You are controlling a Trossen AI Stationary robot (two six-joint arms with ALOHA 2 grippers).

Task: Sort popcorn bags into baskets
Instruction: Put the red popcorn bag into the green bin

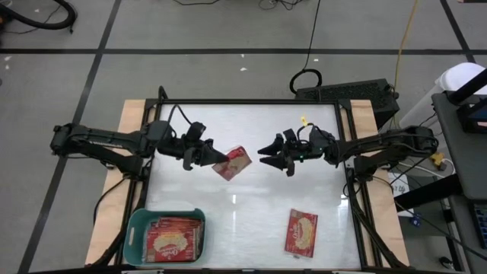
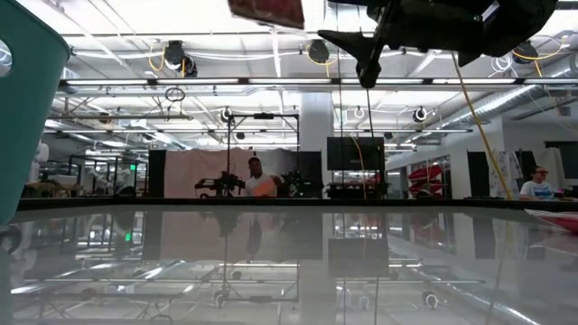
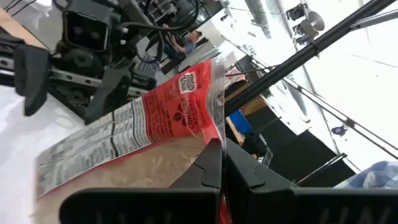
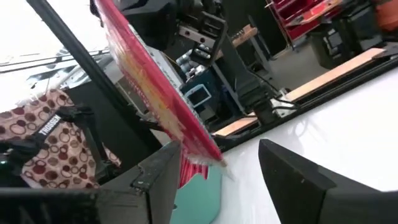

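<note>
Left gripper: fingers pressed together on the edge of the held popcorn bag, which is raised clear of the table and juts out past the fingertips.
Right gripper: fingers spread, nothing between them; tips point at the held bag's far edge, just apart from it.
Held bag orientation: printed back panel faces the left wrist view; red front faces the right wrist view.
Basket: well behind and to one side of the left fingers, at the table's near edge; at least two bags lie inside, overlapping. Exact count cannot be told.
Loose bag: flat on the table, well apart from both sets of fingers.
Progress: judged partway; part of the stock is binned.
Remaining: judged two bags, the held one and the loose one.
</note>
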